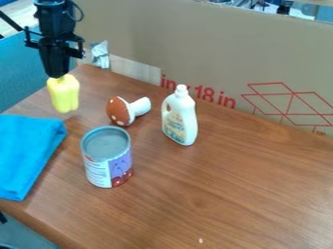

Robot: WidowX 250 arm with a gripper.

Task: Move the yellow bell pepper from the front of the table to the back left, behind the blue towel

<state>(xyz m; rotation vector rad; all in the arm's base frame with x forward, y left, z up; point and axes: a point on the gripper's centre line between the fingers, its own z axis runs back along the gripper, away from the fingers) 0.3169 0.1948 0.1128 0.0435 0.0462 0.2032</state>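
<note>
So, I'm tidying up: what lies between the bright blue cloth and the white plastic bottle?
In the camera view, a round metal can stands on the near side and a brown-and-white toy mushroom lies on the far side of that stretch.

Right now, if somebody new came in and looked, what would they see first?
Probably the bright yellow, pepper-shaped thing held in the jaws of the black robot arm, at the upper left. Next might come the bright blue cloth at the picture's left edge. Then maybe the spotted toy mushroom, lying on its side between the yellow thing and the white bottle.
</note>
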